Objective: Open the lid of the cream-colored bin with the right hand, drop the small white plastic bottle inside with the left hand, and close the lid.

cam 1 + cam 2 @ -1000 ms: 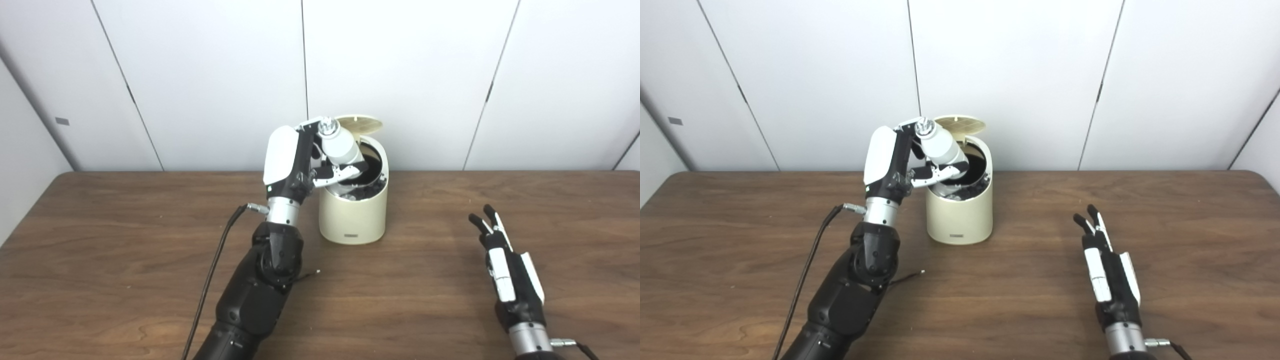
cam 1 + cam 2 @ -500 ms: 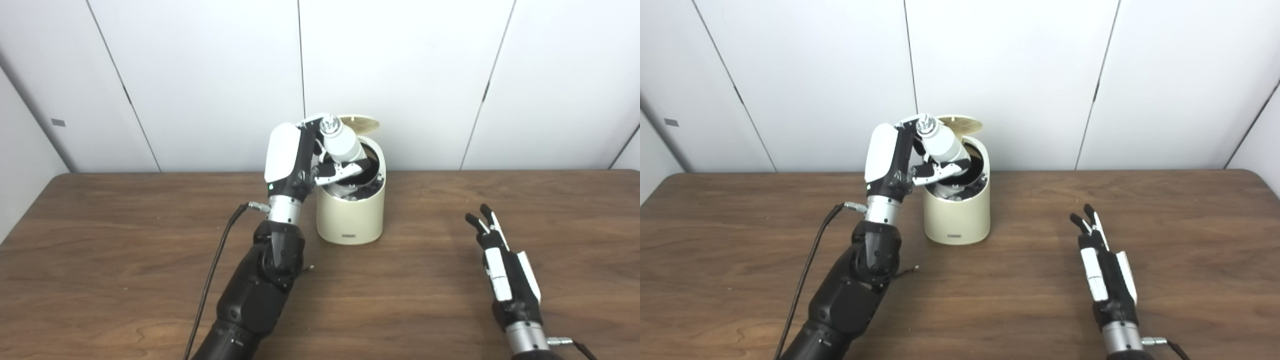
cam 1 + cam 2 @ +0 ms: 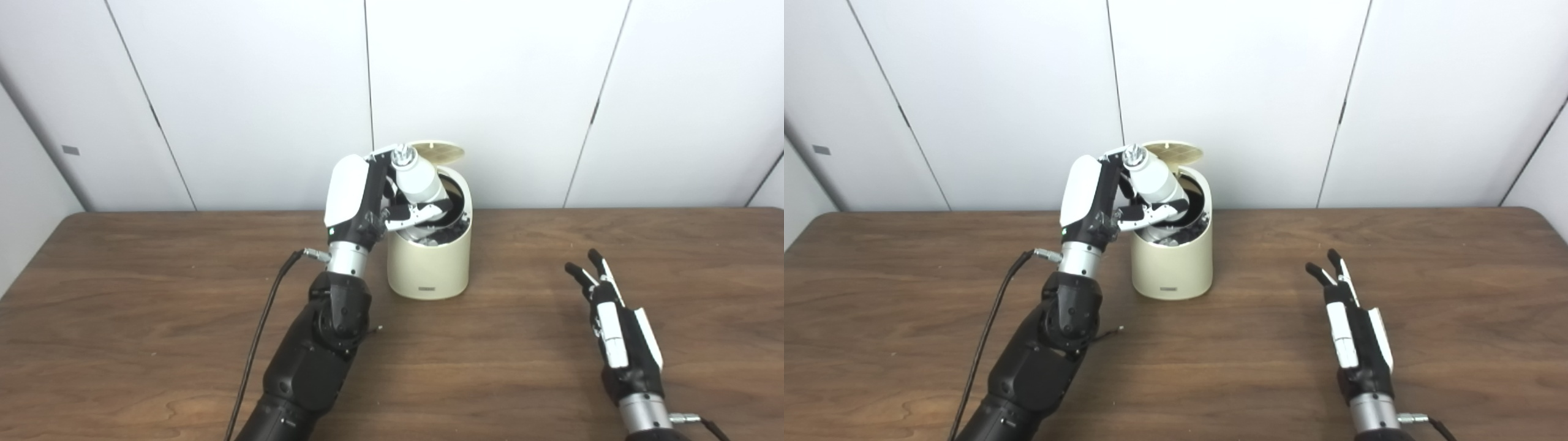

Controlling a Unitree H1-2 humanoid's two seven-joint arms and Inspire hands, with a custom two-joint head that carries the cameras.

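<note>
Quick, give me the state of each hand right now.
Left hand: shut on the white bottle, tilted over the open bin.
Right hand: open, holding nothing, fingers apart above the table.

bins: 1, cream, lid up [image 3: 432,269] | lids: 1, round [image 3: 436,151] | bottles: 1, small, white [image 3: 418,180] | hands: 2, left [image 3: 367,196], right [image 3: 618,331] | tables: 1, wooden [image 3: 122,294] | cables: 2, black, one by each arm [image 3: 263,331]
</note>
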